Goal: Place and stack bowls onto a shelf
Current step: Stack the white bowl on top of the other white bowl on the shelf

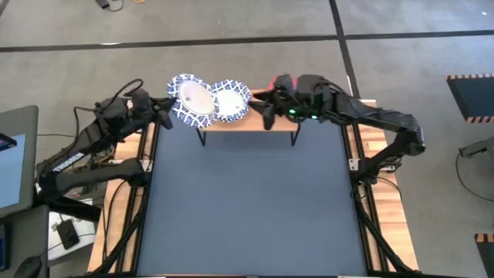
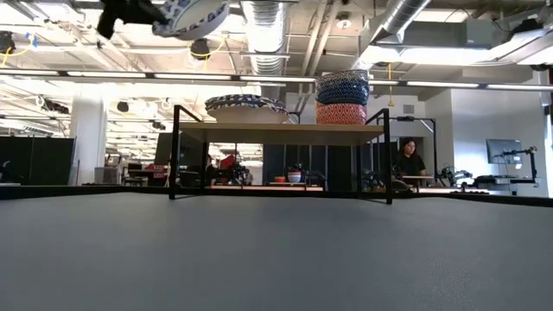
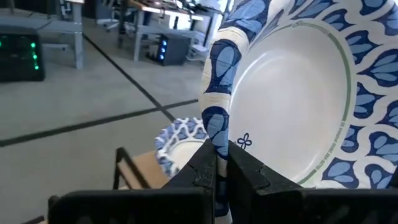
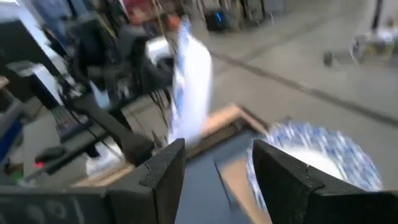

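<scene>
left claw (image 3: 221, 171) clamps raised bowl's (image 3: 292, 87) rim above shelf (image 1: 247, 122); right claw (image 4: 214, 165) apart.

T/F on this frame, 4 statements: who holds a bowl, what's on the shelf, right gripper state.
1. The left gripper pinches the rim of a white blue-patterned bowl. True.
2. That held bowl rests flat on the shelf. False: the low view shows it in the air, above the shelf.
3. The right gripper is shut on a bowl. False: its fingers stand apart with nothing between them.
4. A stack of small bowls stands on the shelf. True.
</scene>
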